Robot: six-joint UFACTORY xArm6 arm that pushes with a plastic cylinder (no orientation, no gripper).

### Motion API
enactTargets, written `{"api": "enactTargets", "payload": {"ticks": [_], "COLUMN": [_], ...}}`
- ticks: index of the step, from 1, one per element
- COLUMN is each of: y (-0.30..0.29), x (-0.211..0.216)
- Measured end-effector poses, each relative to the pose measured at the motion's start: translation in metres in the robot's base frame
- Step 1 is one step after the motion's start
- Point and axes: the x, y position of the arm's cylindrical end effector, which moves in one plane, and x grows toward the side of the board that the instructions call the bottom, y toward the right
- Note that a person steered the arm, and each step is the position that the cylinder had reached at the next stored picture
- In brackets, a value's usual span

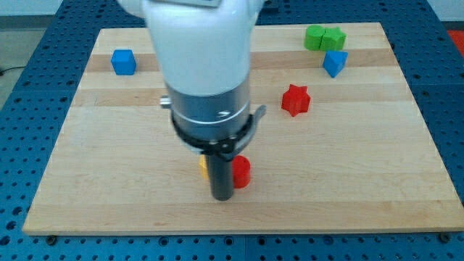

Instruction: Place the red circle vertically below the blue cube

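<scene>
The red circle [241, 172] lies on the wooden board [109, 181], low and near the middle. My tip [221, 197] stands right against its left side, touching or nearly so. The blue cube [123, 61] sits at the board's upper left, far from the tip. The arm's white and grey body hangs over the board's middle and hides what lies behind it.
A yellow block [204, 167] peeks out just left of the rod, mostly hidden. A red star-shaped block [295, 100] lies right of centre. A blue triangular block [334, 63] and two green blocks [324, 38] sit at the upper right.
</scene>
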Motion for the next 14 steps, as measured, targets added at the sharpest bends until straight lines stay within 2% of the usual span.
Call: {"api": "enactTargets", "payload": {"ticks": [3,4,5,7,8,12,13,14], "y": [0.048,0.039,0.000,0.098,0.087,-0.186,-0.165,-0.122], "x": [-0.034,-0.060,-0.061,-0.071,-0.105,-0.095,-0.102,-0.138]}}
